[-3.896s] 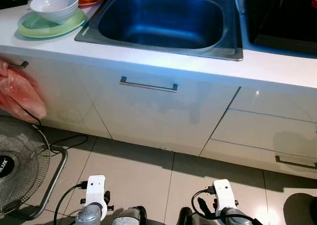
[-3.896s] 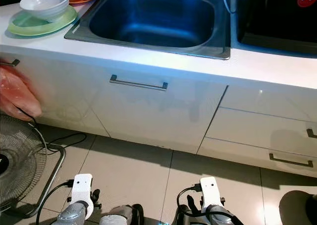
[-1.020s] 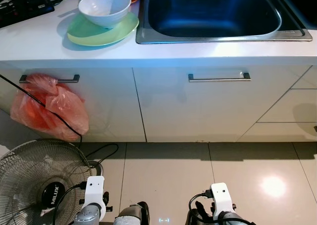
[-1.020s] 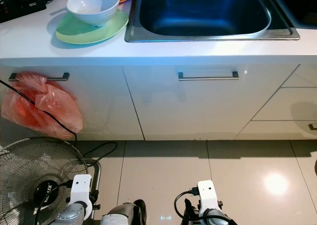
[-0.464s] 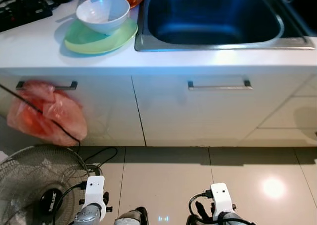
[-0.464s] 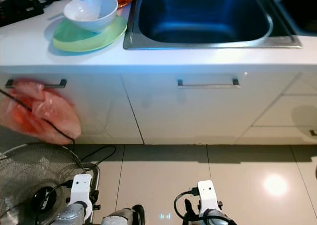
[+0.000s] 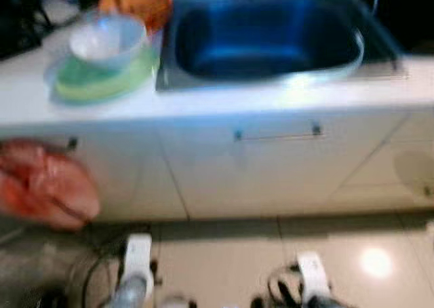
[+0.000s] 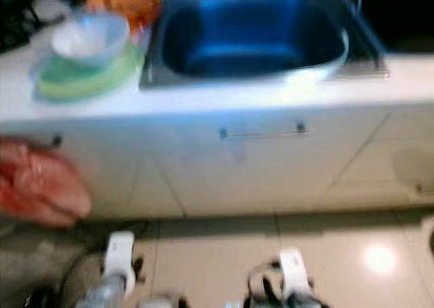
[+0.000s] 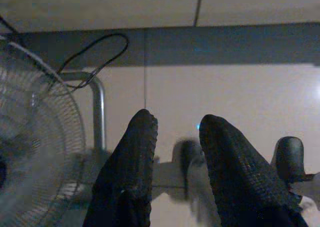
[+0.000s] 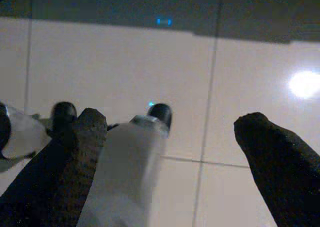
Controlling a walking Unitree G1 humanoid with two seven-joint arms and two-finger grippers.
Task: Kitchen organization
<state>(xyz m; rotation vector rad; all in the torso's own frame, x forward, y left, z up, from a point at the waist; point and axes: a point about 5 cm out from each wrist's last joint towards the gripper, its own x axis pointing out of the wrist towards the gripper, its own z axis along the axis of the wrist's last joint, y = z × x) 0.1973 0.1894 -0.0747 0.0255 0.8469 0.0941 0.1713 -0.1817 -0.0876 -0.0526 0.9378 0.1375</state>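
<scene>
Round pale bowl [image 7: 107, 40] on green plate [image 7: 102, 79]; both end effectors empty, parted.

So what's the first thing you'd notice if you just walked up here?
The big steel sink sunk in the white counter. To its left a pale bowl sits on a green plate, and lower left a red plastic bag hangs on the cabinet front.

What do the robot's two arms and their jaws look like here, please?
Each silver arm carries a white block at the wrist with looping black cables. The left gripper has two long black fingers with a fine knurled texture and rounded tips; the right gripper has the same dark textured fingers.
</scene>
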